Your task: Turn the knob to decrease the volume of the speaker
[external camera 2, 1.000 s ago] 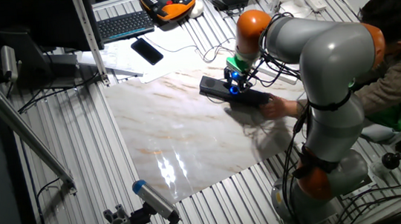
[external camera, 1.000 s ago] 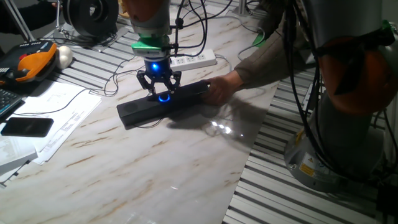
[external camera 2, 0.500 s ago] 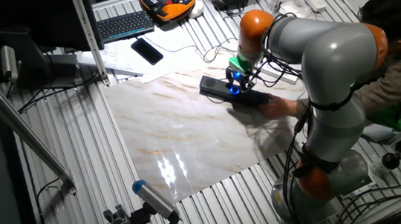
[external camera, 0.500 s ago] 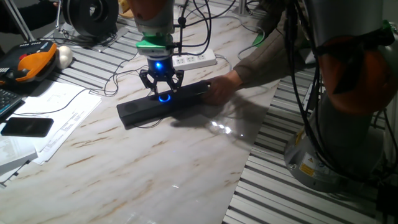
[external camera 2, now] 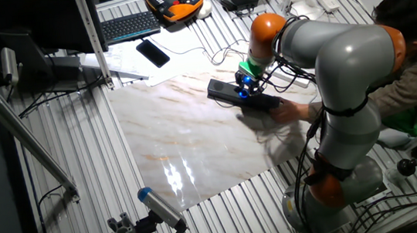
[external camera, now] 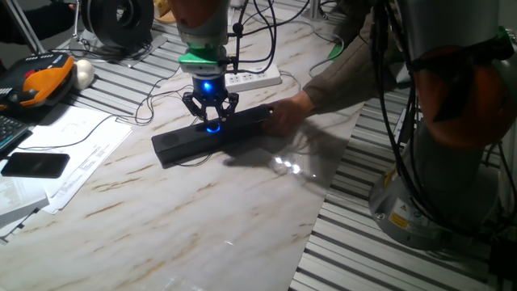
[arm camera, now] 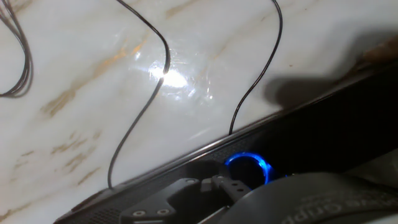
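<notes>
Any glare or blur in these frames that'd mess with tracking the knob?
Hand view: bright glare patch on the marble table, close-up soft; the knob's blue ring is clear but partly hidden by a finger. One fixed view: dim, small glare spot right of the speaker, gripper over the glow. Other fixed view: knob tiny, reflections on the tabletop.

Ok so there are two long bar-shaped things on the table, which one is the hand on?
The black speaker, the one with the glowing blue knob. The hand sits right over that ring; the white power strip lies behind it, untouched.
</notes>
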Action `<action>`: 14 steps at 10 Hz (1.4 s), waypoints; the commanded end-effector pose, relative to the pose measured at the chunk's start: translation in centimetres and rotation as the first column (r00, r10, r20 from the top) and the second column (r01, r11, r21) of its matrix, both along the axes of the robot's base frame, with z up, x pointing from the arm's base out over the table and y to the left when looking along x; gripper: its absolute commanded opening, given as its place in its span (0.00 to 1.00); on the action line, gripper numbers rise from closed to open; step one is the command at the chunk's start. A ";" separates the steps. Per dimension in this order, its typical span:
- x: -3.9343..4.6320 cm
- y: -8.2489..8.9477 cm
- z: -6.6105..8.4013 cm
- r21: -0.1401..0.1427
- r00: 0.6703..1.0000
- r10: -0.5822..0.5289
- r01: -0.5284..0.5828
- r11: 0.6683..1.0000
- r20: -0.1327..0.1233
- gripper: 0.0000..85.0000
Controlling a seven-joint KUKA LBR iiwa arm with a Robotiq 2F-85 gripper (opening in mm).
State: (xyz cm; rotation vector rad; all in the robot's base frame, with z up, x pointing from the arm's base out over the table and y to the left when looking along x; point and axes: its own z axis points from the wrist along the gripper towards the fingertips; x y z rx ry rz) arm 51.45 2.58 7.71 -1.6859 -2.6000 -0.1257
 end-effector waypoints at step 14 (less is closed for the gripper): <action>-0.01 0.1 -0.3 0.013 0.929 0.369 -0.370 0.929 0.013 0.00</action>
